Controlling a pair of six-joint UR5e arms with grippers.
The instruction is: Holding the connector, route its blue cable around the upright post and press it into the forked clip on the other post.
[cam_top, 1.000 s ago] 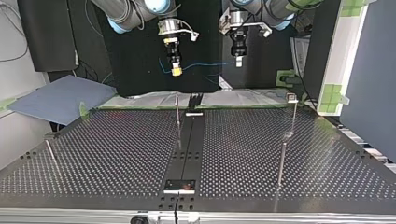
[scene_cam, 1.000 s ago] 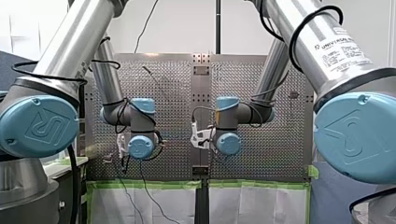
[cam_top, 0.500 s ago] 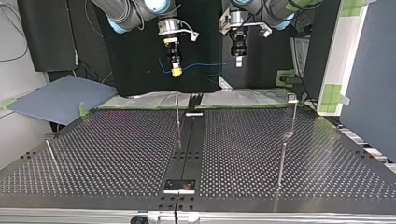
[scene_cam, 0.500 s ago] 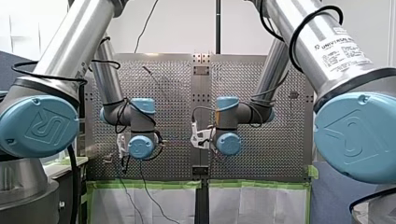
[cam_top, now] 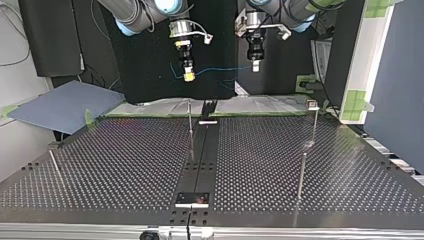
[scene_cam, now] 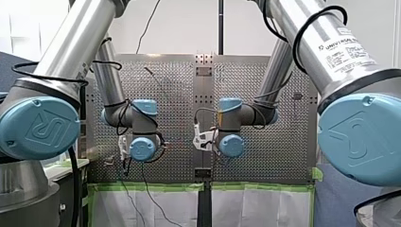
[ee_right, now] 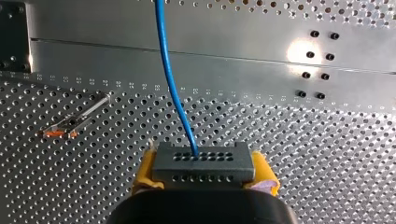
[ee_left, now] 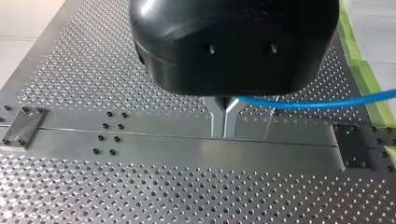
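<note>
In the right wrist view my right gripper (ee_right: 204, 179) is shut on a dark grey connector (ee_right: 204, 162), held between its yellow pads (ee_right: 145, 173). A blue cable (ee_right: 173, 84) leaves the connector's face and runs ahead over the plate. In the top view that cable (cam_top: 220, 68) spans in mid-air from my right gripper (cam_top: 188, 76) to my left gripper (cam_top: 255, 66), both well above the table's far edge. My left gripper (ee_left: 225, 122) has its metal fingers together on the blue cable (ee_left: 317, 102). A thin upright post (cam_top: 190, 120) stands near the centre strip, and a post with a forked clip (cam_top: 313, 105) stands at the top view's right.
A shorter post (cam_top: 301, 172) stands in front of the clip post, and a leaning pin (cam_top: 54, 164) is at the top view's left edge. A dark centre strip (cam_top: 200, 160) runs across the perforated table (cam_top: 110, 165). Green tape (ee_left: 355, 46) marks the plate's edge.
</note>
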